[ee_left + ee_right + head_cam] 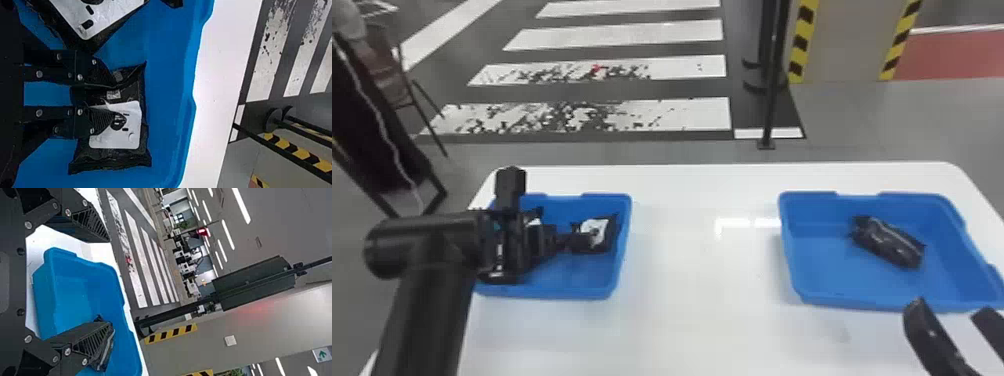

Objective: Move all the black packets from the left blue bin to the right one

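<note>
Where the left end effector [583,238] gapes, a crinkled packet [117,154] lies.

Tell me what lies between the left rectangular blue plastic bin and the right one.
Bare, glossy white tabletop with a bright reflection stretches between the left bin and the right bin, as the head view shows.

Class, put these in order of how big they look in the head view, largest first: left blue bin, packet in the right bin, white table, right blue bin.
1. White table
2. Right blue bin
3. Left blue bin, partly hidden
4. Packet in the right bin
</note>
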Tool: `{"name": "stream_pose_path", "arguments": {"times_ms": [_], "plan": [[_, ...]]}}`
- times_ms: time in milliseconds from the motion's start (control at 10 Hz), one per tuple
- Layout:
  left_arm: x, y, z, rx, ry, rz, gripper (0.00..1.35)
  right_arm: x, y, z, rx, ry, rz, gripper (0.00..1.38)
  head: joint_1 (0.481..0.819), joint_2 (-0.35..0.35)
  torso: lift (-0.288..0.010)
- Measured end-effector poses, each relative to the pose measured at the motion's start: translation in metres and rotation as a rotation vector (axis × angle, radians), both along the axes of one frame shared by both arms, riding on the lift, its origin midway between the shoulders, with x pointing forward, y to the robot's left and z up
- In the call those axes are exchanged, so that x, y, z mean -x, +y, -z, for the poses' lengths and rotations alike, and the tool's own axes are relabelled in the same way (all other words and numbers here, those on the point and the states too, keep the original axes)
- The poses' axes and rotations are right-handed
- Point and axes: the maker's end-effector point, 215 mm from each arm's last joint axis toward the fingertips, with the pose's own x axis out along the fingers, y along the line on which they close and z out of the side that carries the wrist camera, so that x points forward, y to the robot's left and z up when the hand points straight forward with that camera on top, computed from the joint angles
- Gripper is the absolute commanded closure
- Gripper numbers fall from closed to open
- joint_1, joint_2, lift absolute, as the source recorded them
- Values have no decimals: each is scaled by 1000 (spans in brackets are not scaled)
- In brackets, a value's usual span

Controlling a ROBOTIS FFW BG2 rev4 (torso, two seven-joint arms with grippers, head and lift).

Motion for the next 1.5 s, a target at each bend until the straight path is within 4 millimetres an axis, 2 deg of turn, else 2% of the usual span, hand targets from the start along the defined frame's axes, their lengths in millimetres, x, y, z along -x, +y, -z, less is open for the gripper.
{"name": "stream_pose_path", "arguments": {"times_ms": [100, 200, 300, 500, 600, 700, 1000, 1200, 1500], "plan": [[0, -3, -3, 8, -13, 22, 1202, 0, 0, -1, -3, 0, 0, 309, 695, 125, -140], [2, -3, -18, 10, -66, 35, 1202, 1, 0, -1, -7, 0, 1, 312, 695, 123, -140], [7, -4, -39, 12, -122, 42, 1202, 1, 0, -2, -8, -1, 1, 312, 695, 124, -140], [27, -25, -84, 48, -234, 90, 1202, 2, 1, -6, -8, -6, -1, 308, 695, 105, -140], [38, -41, -105, 69, -284, 123, 1202, 1, 4, -9, -13, -10, -9, 306, 695, 90, -140], [51, -67, -126, 109, -336, 171, 1202, -1, 12, -16, -26, -20, -36, 305, 695, 66, -140], [82, -139, -165, 221, -421, 295, 1202, -12, 43, -33, -60, -47, -135, 305, 695, 13, -140], [93, -189, -181, 304, -450, 374, 1202, -23, 66, -44, -80, -68, -208, 308, 695, -30, -140], [102, -237, -193, 372, -461, 455, 1202, -34, 93, -54, -105, -92, -287, 311, 695, -62, -140]]}}
